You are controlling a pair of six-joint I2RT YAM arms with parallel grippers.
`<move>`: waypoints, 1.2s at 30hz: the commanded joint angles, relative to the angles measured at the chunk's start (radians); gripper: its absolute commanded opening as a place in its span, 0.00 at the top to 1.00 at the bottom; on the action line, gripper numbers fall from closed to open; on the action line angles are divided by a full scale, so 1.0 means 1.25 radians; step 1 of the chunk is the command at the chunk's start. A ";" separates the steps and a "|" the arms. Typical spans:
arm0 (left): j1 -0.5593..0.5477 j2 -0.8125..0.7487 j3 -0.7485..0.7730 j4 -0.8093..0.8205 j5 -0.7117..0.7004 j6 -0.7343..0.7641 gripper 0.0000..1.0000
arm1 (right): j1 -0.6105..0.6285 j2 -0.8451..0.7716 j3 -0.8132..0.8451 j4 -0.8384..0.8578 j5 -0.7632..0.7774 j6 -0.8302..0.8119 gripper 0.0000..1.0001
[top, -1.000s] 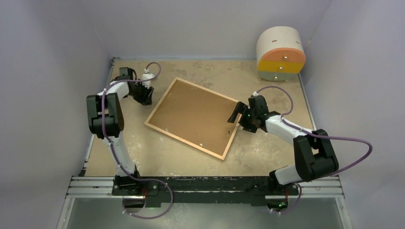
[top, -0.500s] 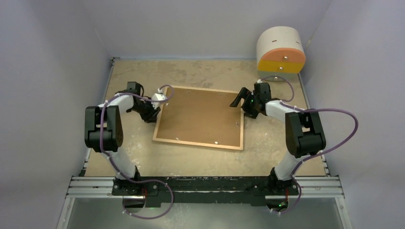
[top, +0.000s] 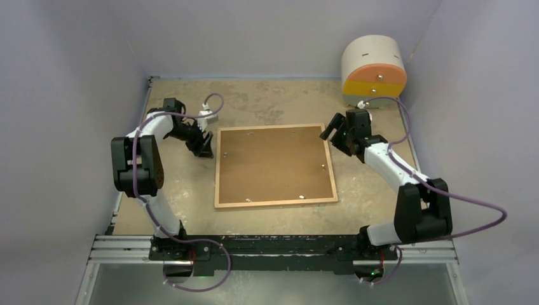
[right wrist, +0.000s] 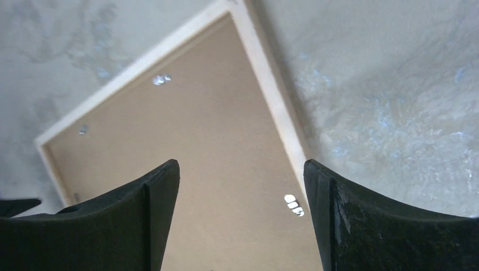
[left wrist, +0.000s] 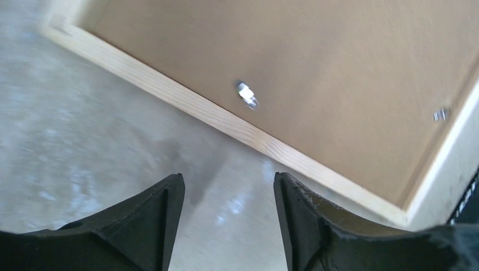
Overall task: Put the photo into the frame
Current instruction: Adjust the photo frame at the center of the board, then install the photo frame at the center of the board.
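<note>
The frame (top: 274, 203) lies back up on the table.
It sits between the left claw (top: 205, 150) and right claw (top: 330, 131), both open and empty. No photo shows. Turn the little clips (left wrist: 246, 96) gently first.

Big and flat in the middle of the table (top: 267, 98): the frame (top: 276, 203), back side up, filled by a brown backing panel (top: 273, 162) with little metal tabs (top: 323, 167) on it. Bare room all around it — a wide strip at the far side, a thinner strip at the near side before the metal rail (top: 121, 249). Just beside the frame's left edge, the left gripper (top: 204, 150), fingers apart over bare table, nothing between. Near the frame's far right corner, the right gripper (top: 329, 131), fingers wide apart too. In the far right corner of the table, a round box (top: 374, 70), well apart from the frame. Walls (top: 63, 127) close on three sides — no way through there.
</note>
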 commanded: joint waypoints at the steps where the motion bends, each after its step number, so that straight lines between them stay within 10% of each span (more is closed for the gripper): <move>1: 0.008 0.088 0.068 0.106 0.070 -0.215 0.36 | 0.055 -0.051 0.027 0.056 0.062 0.030 0.18; 15: 0.007 0.206 0.070 0.169 0.102 -0.295 0.82 | 0.379 0.403 0.368 0.275 -0.223 0.104 0.43; 36: 0.007 0.205 0.043 0.197 0.065 -0.291 0.95 | 0.477 0.660 0.590 0.208 -0.274 0.151 0.57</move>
